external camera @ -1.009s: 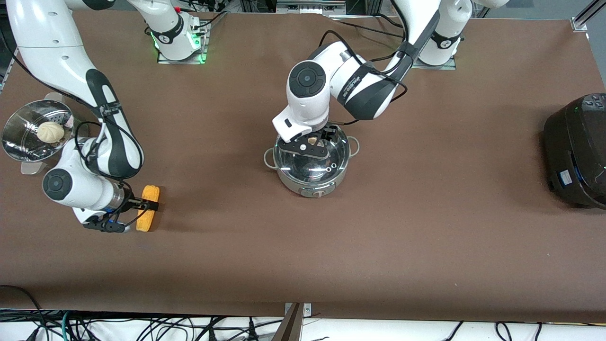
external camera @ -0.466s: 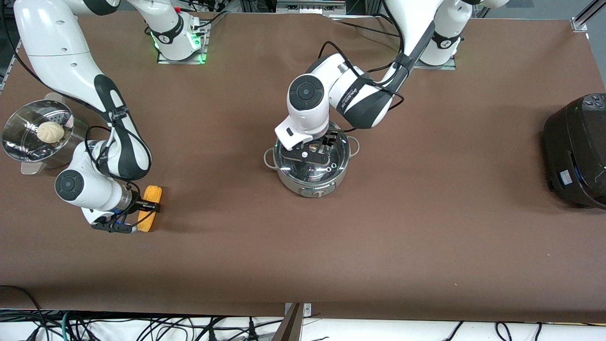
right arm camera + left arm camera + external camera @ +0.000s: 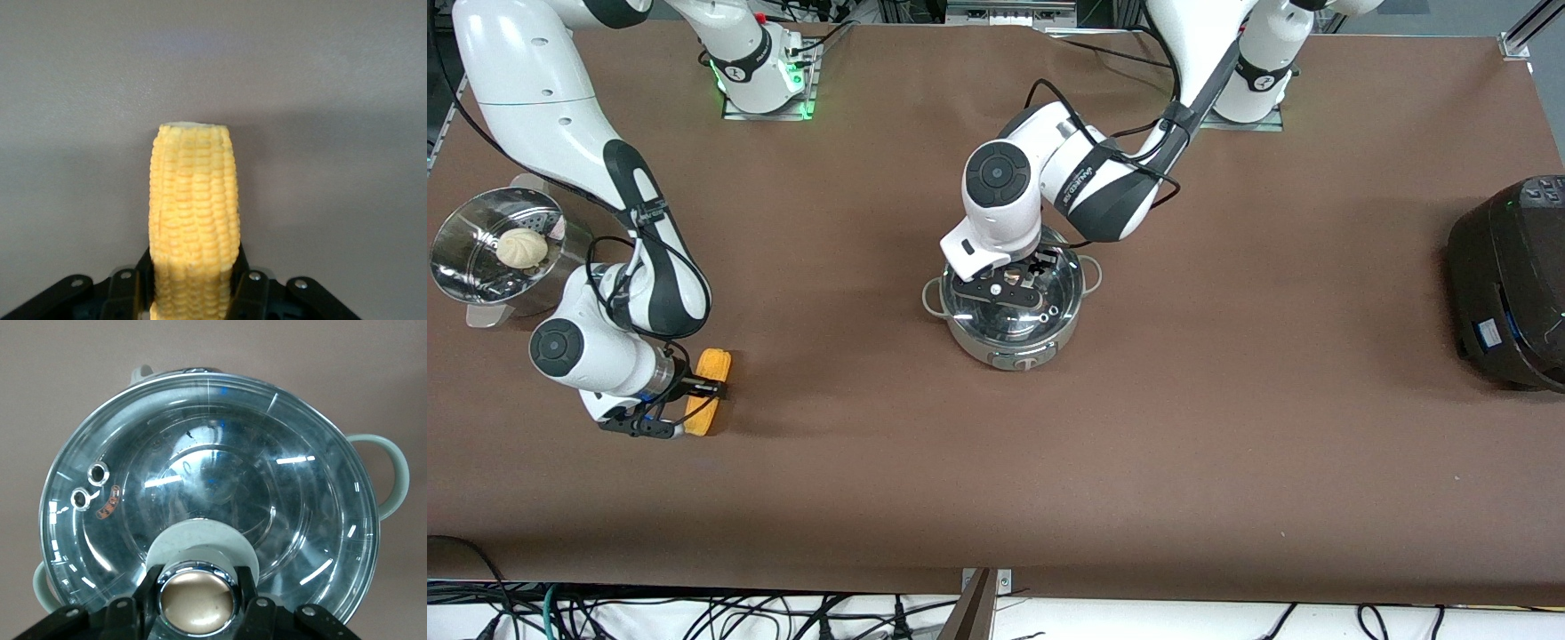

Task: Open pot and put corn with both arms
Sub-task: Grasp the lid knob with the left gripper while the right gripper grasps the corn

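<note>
— What has moved since a second ago?

— My left arm has dropped lower over the pot (image 3: 1009, 311), and my right arm has shifted a little, taking the corn (image 3: 707, 391) with it. In the last half second almost nothing changed.

— Where is your left gripper?

— My left gripper (image 3: 1021, 274) sits on top of the lid (image 3: 200, 493), its fingers (image 3: 143, 600) pressed narrow against either side of the knob (image 3: 197, 603). The lid is on the pot, closed.

— And the right?

— My right gripper (image 3: 698, 391) is low at the table near the right arm's end, fingers (image 3: 250, 283) clamped on the corn across its middle. In the right wrist view the cob's cut end points away from the gripper, over the bare table (image 3: 333, 100).

— Count things for me.

— One pot, one lid, one knob, two loop handles (image 3: 387, 480). One corn cob. One steamer basket (image 3: 480, 249) with one bun (image 3: 520, 246) in it, farther from the front camera than the corn. One black cooker (image 3: 1512, 284) at the left arm's end. Two arms, two grippers.

— Where is the pot relative to the corn?

— Mid-table, well apart from the corn, toward the left arm's end.
</note>
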`<action>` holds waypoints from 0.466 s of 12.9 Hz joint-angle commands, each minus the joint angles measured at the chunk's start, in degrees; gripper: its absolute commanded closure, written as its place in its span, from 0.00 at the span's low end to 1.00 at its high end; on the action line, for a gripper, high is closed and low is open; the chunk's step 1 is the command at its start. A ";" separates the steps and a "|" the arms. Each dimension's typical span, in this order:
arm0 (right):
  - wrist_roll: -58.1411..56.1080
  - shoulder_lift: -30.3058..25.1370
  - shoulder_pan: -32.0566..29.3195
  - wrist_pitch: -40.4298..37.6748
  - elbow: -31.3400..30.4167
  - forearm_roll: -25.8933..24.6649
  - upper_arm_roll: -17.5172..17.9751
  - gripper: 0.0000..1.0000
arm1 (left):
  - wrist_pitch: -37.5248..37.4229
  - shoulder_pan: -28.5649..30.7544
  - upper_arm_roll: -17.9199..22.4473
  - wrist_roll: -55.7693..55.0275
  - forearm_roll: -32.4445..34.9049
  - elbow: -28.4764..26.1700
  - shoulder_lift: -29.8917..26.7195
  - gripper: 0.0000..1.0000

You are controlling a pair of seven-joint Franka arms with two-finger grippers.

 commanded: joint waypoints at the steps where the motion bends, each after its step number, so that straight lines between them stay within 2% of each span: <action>1: -0.73 -4.61 -0.21 -4.03 -0.21 0.77 0.20 1.00 | -0.33 -0.67 0.08 0.11 0.85 2.19 -0.33 0.98; 4: -0.47 -11.55 -0.21 -15.51 1.98 0.94 0.20 1.00 | -2.25 2.74 0.70 0.28 0.49 2.46 -6.55 0.98; 5: -0.21 -13.66 -0.12 -20.69 3.73 1.12 0.46 1.00 | -6.00 6.42 0.18 0.37 0.32 2.55 -9.19 0.98; 6: -0.03 -15.25 -0.12 -25.44 6.10 1.12 2.20 1.00 | -10.65 9.06 -0.35 1.33 0.32 2.64 -10.87 0.97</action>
